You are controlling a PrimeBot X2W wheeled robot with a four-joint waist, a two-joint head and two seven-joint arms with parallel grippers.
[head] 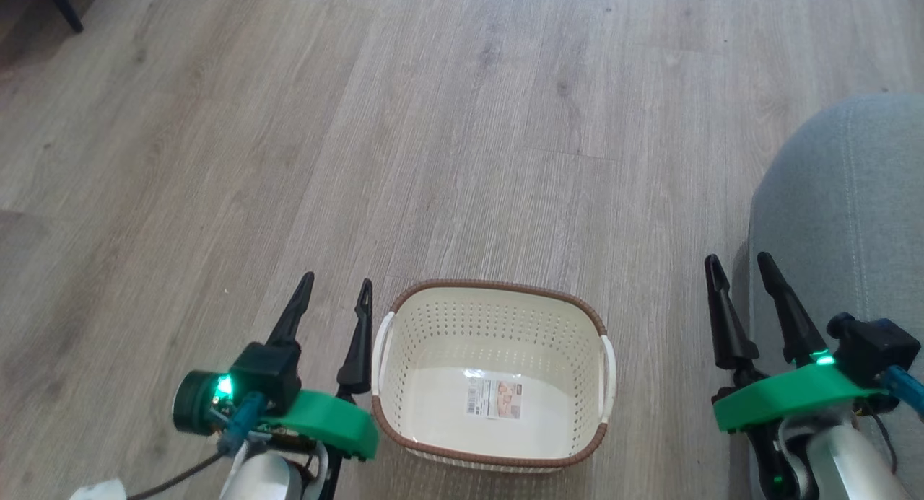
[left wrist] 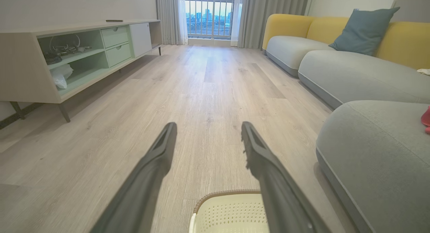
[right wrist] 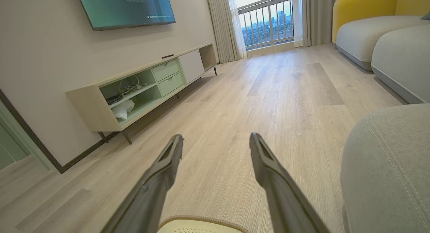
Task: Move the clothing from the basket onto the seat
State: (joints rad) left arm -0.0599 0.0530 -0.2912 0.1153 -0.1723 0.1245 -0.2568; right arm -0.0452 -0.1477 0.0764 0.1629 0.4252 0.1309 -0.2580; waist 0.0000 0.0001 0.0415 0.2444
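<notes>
The cream basket [head: 426,341] sits on the wooden floor between my arms, holding nothing but its paper label [head: 494,397]; its rim also shows in the left wrist view [left wrist: 228,193] and the right wrist view [right wrist: 201,220]. My left gripper [head: 336,285] stands open just left of the basket, nothing between its fingers. My right gripper [head: 738,263] is open beside the light grey seat [head: 844,204]. A small patch of red clothing [left wrist: 426,118] lies on the seat [left wrist: 376,149] at the right edge of the left wrist view.
A long low TV cabinet [left wrist: 67,58] lines the left wall under a wall screen [right wrist: 124,6]. A grey and yellow sofa [left wrist: 349,68] with a blue cushion [left wrist: 364,29] runs along the right. Open wooden floor [head: 361,125] stretches ahead to a balcony door [left wrist: 209,16].
</notes>
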